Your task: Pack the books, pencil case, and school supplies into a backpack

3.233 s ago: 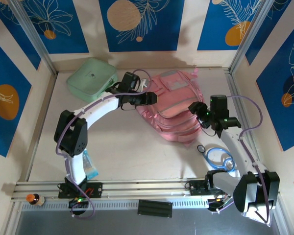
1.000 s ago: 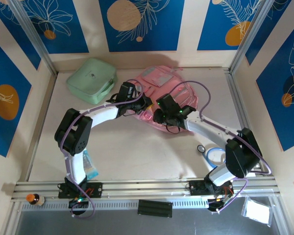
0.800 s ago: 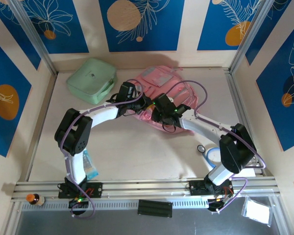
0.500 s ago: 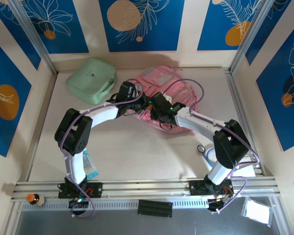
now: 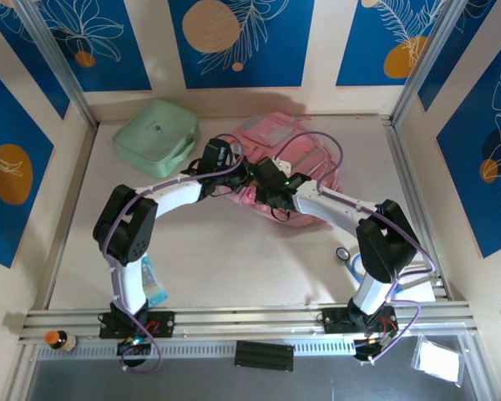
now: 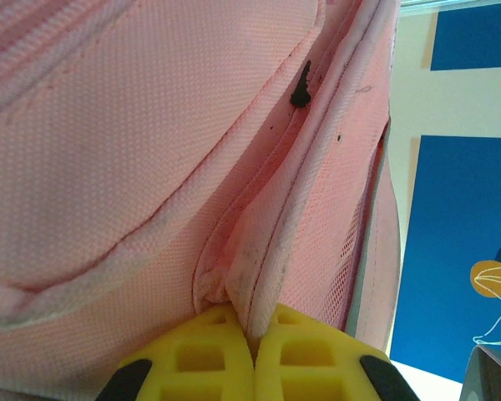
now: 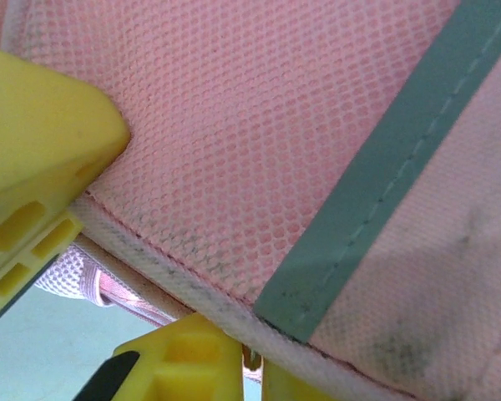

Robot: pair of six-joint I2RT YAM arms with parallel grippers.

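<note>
**Both my pincers on one edge of the bag**

From above, the backpack [image 5: 305, 154] lies at the far middle of the table. My left gripper [image 5: 244, 177] and right gripper [image 5: 267, 190] sit just beside each other at its near-left border. The bag's bulk spreads away to the right and far side of both.

At my left wrist, the left gripper [image 6: 252, 338] is pressed together on a raised pink seam of the backpack [image 6: 108, 125]. The seam runs straight away from the fingertips.

At my right wrist, the right gripper [image 7: 125, 259] is clamped on the bound rim of the mesh panel [image 7: 259, 109], which crosses my jaws slantwise. I judge the coming move is to draw these two holds apart, across the seam.
</note>
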